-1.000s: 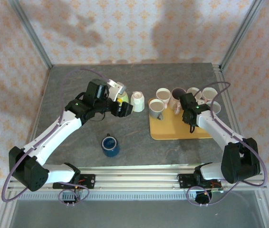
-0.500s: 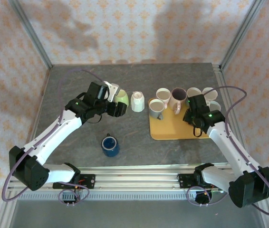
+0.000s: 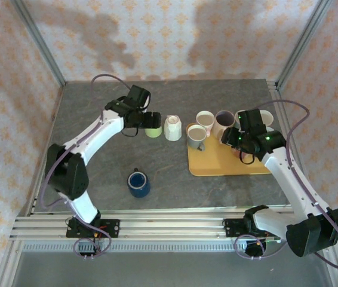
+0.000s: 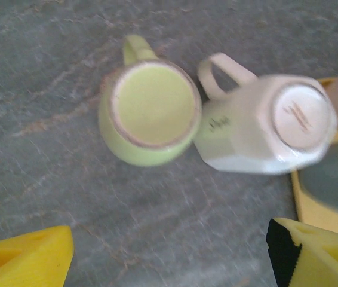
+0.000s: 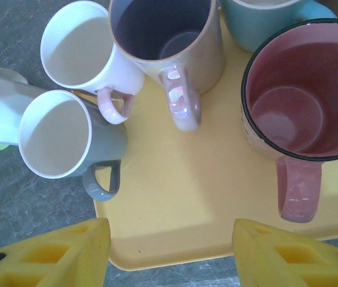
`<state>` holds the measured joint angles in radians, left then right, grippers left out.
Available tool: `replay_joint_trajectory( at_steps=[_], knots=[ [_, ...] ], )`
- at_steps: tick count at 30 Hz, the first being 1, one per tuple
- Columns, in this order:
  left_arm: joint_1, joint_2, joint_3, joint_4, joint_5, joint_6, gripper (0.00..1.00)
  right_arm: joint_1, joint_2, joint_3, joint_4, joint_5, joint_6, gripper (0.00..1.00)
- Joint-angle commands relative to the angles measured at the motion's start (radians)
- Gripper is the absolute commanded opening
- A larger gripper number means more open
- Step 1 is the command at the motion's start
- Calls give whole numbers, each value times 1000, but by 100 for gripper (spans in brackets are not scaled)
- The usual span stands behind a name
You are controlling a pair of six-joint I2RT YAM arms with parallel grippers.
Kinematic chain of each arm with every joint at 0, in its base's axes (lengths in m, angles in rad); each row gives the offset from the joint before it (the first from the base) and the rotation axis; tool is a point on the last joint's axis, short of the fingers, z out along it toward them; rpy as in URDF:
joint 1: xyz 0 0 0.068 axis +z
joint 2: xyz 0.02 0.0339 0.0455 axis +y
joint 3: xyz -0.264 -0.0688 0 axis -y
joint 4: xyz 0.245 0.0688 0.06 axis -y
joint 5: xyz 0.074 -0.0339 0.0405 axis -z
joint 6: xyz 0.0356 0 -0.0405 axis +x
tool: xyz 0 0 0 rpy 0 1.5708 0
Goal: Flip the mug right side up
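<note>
If left gripper (image 4: 169, 239) closes crooked: light green ceramic mug (image 4: 148, 113) could slip against white ridged mug (image 4: 264, 125).
Green mug: bottom-up on grey counter (image 4: 67, 179), 9 o'clock of white one.
Gripper: wide apart, above it.

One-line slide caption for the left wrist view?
Left gripper open above upside-down green mug and white mug on grey table.
</note>
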<state>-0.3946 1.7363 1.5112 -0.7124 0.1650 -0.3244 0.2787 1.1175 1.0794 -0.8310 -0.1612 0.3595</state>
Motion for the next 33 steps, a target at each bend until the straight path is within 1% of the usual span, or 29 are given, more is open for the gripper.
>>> replay_joint_trajectory(
  at_steps=[1, 5, 10, 17, 20, 24, 26, 28, 31, 33],
  knots=[
    [22, 90, 109, -73, -43, 46, 87, 1, -6, 20, -22, -9, -19, 56],
    [40, 210, 208, -99, -36, 59, 88, 2, -14, 12, -16, -9, -16, 57],
    [52, 285, 248, -76, 2, 53, 87, 1, -19, 3, -16, -5, -18, 58],
    [52, 331, 267, -53, 37, 73, 80, 1, -21, 6, -20, 3, -28, 58],
    [53, 342, 280, -72, 30, 118, 73, 0, -21, 8, -22, 3, -30, 59],
    [53, 347, 282, -101, 7, 201, 65, 0, -22, 5, -20, 1, -32, 59],
    [53, 342, 277, -110, 12, 269, 61, 1, -22, 5, -21, 0, -34, 59],
    [52, 329, 266, -124, 13, 358, 61, 0, -22, 6, -19, -3, -35, 59],
    [53, 278, 221, -136, -14, 492, 64, 1, -24, 10, -22, -7, -36, 59],
    [60, 236, 172, -132, 25, 598, 64, 0, -25, 10, -21, -6, -38, 60]
  ],
)
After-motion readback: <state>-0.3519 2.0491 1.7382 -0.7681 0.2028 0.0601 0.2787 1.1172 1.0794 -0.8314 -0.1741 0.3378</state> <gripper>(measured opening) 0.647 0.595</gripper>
